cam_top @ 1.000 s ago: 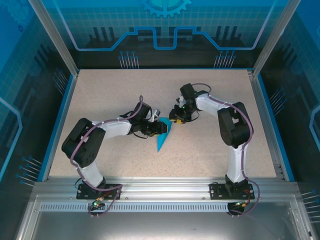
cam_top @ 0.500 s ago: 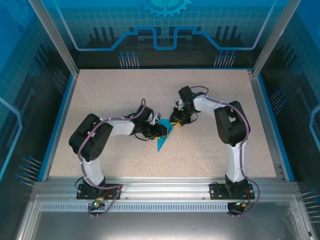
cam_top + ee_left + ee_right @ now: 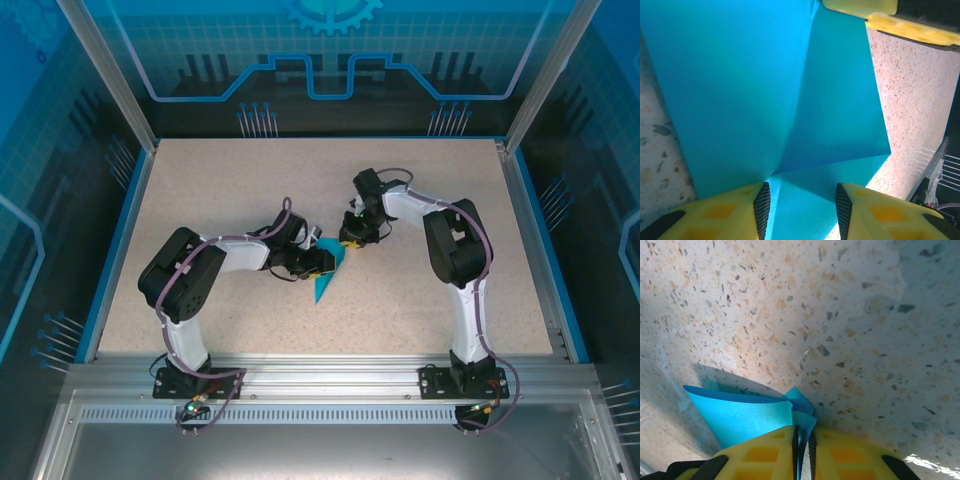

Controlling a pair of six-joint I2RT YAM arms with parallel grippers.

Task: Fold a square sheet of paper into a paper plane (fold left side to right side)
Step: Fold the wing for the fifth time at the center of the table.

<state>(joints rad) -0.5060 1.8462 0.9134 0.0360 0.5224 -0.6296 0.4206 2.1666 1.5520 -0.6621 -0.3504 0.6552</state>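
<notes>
The blue paper lay near the middle of the speckled bench, between the two arms. It was a creased, pointed shape, with its sharp tip towards the near edge and its wide end towards the two claws.

The left claw came in from the left and sat low over the wide end of the paper. In the left wrist view the left claw had its two yellow fingers apart, and the paper ran through the gap between them without being pinched. A crease ran up the paper from that gap, with one flap lighter and the other in shade. The right claw met the paper's far edge at the top of that view, and bare bench showed beside the paper.

The right claw reached in from the right to the paper's upper corner, just beside the left claw. In the right wrist view the right claw was still closing on the paper. Its dark pads were almost together, with the thin blue edge between them. Layered flaps of the paper lifted off the bench to the left of the fingers and cast a shadow on it.
</notes>
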